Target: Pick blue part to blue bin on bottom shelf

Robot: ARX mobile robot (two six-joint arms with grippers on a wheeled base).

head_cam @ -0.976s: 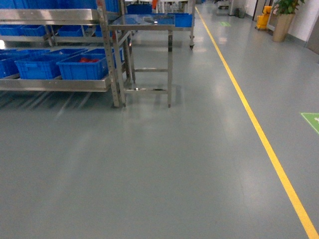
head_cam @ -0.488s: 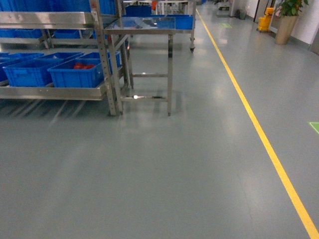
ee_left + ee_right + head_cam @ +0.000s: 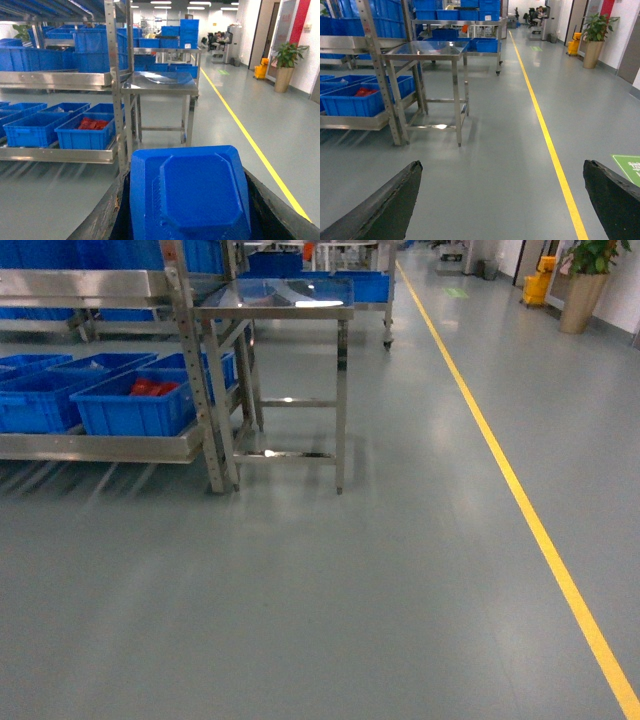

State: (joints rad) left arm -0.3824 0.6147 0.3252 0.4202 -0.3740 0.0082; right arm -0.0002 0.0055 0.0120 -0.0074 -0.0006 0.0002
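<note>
Two risks apply. The blue part, clenched in the left gripper at lower centre of its wrist view, could slip during travel. The bin on the bottom shelf, left of frame, holds red items; depositing there may be wrong. The right gripper is spread, empty.

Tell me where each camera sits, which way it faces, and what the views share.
Head: on the robot, slanting down over the floor toward the rack and steel table; no robot body shows.
Left wrist: behind the left gripper, facing the rack; dark fingers flank a blue part.
Right wrist: behind the right gripper, facing down the aisle; its fingers stand apart with nothing between.
Shared: table, yellow line, bin with red pieces on the bottom shelf.
</note>
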